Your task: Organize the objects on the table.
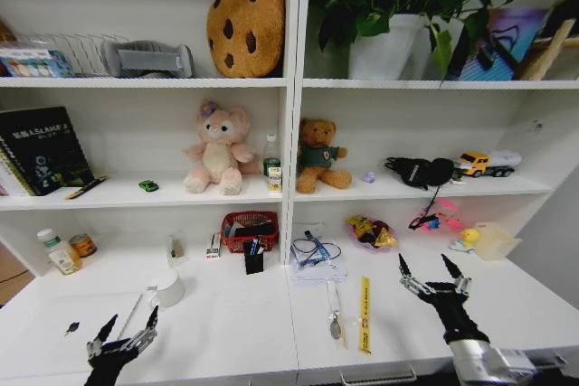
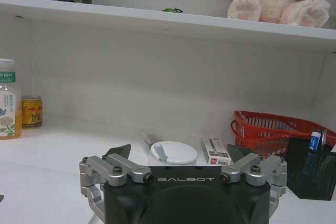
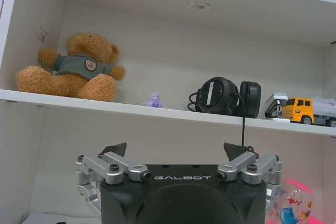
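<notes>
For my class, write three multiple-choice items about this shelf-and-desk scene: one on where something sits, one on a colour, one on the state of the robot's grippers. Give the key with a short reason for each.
1. Where is the tiny green toy car?
A. In the red basket
B. On the middle shelf, left of the pink plush
C. On the desk, by the yellow ruler

2. What colour is the basket at the back of the desk?
A. Red
B. Blue
C. White

3. How do the left gripper and right gripper stand?
A. Both shut on pens
B. Left open, right shut on the ruler
C. Both open, holding nothing

Key: 1 B, the car sits on the shelf between the black book and the pink plush. 2 A, its mesh is red. 3 C, both grippers' fingers are spread apart over the white desk, nothing between them.
</notes>
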Robot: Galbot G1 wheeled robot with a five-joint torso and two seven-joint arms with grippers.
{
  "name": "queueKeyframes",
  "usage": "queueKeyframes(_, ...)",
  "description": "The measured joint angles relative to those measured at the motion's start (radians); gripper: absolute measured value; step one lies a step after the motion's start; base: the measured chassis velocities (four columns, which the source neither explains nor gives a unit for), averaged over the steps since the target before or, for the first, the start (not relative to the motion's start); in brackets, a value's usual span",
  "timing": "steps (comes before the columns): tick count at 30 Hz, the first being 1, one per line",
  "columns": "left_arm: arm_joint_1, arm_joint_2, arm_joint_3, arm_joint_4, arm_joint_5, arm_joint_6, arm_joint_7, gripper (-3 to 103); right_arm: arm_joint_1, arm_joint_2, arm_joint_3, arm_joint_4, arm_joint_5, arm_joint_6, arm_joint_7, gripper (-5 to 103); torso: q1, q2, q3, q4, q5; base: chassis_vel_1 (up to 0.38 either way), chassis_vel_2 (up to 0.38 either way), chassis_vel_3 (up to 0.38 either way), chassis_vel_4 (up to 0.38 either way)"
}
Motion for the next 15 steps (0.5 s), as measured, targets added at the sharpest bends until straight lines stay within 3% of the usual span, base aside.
queueKeyframes(15,0.000,0.000,0.000,0.000,0.000,0.000,0.000,100,0.002,-0.001,-0.002,-0.002,0.001,-0.002,0.001,100,0.000,0.000,0.000,-0.0001,0.0001,0.023,0.021,-0.025,-0.028)
